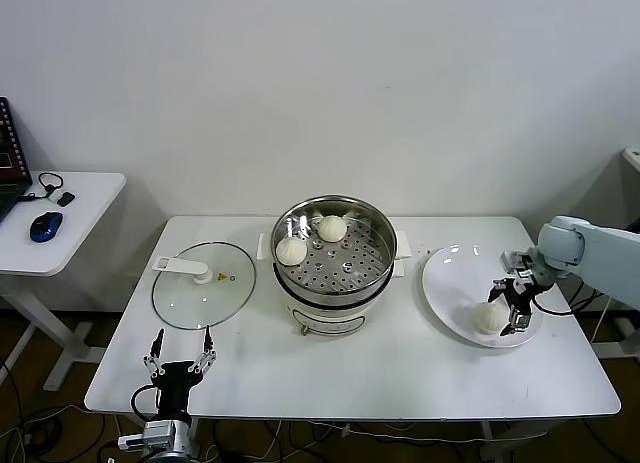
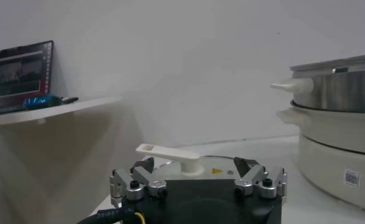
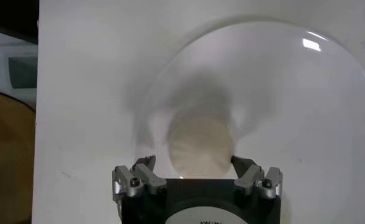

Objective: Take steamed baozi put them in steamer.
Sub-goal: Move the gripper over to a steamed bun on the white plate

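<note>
Two steamed baozi (image 1: 291,250) (image 1: 332,228) are seen in the steamer (image 1: 371,264), at 9 and 12 o'clock of its floor. A third bun (image 1: 489,317) on the white plate (image 1: 448,281) is straddled by the spread right pincer (image 1: 509,308). The left pincer (image 1: 181,352), also spread, is parked at the surface (image 1: 400,368) front edge, at 6 o'clock of the glass lid (image 1: 203,284).

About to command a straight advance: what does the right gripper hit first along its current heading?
The right gripper points down at the baozi on the white plate; open fingers flank it, so the bun comes first.
</note>
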You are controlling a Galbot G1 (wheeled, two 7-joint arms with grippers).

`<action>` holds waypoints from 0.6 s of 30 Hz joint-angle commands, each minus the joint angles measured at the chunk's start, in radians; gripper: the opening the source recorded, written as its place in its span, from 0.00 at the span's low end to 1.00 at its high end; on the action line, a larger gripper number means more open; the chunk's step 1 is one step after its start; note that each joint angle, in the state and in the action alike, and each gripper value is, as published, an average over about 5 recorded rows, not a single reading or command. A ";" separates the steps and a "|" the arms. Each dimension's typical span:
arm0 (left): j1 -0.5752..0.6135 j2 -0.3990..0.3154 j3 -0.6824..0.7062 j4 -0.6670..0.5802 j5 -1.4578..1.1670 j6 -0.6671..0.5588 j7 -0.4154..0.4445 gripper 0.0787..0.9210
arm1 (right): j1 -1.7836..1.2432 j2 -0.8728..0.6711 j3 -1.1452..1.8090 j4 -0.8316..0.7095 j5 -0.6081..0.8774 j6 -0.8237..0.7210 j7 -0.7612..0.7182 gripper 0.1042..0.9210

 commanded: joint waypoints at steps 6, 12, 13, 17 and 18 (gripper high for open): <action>0.002 -0.001 0.001 0.001 0.000 -0.002 -0.001 0.88 | -0.010 0.002 0.013 -0.011 -0.009 -0.005 0.007 0.88; 0.003 -0.001 0.001 -0.001 -0.001 -0.002 -0.001 0.88 | -0.006 0.009 0.014 -0.016 -0.012 -0.007 0.017 0.76; 0.003 -0.001 0.001 -0.002 -0.001 -0.002 -0.001 0.88 | -0.005 0.010 0.014 -0.017 -0.012 -0.007 0.018 0.73; 0.002 -0.002 0.001 -0.002 -0.001 -0.002 -0.001 0.88 | -0.005 0.015 0.014 -0.020 -0.012 -0.007 0.021 0.70; 0.003 -0.002 0.001 -0.002 -0.001 -0.002 -0.001 0.88 | -0.005 0.016 0.014 -0.020 -0.012 -0.007 0.022 0.69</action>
